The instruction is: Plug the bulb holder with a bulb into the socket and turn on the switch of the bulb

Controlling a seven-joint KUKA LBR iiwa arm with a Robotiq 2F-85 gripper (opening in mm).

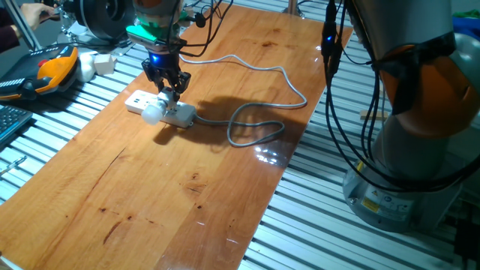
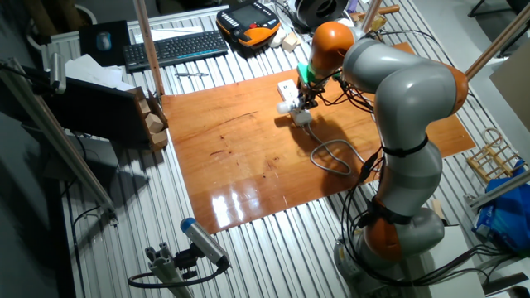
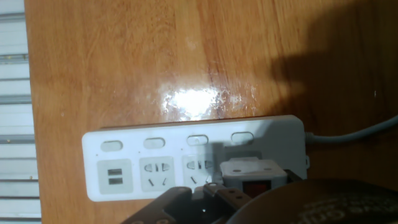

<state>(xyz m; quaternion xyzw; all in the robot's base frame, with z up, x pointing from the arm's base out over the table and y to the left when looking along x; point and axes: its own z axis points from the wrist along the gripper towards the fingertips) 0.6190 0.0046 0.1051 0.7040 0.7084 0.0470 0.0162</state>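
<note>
A long, flat white plastic socket (image 3: pixel 194 163) is seen lying on a glossy, varnished wooden table (image 1: pixel 180 202). The small boxy bulb holder (image 3: pixel 255 176), marked by a red switch, is seated in the outlet nearest the cable end, at about five o'clock in the hand view. The rounded, frosted bulb (image 1: pixel 152 113) is seen pointing out sideways at the strip's edge. The gripper (image 1: pixel 169 88) is poised directly above the holder — whether its jaws are closed on it cannot be told. A press on the switch could be misjudged: the light strip may be slid across the slick wood, or the holder tilted loose. The grey cable (image 1: pixel 259 120) is looped at three o'clock — a snag is possible.
</note>
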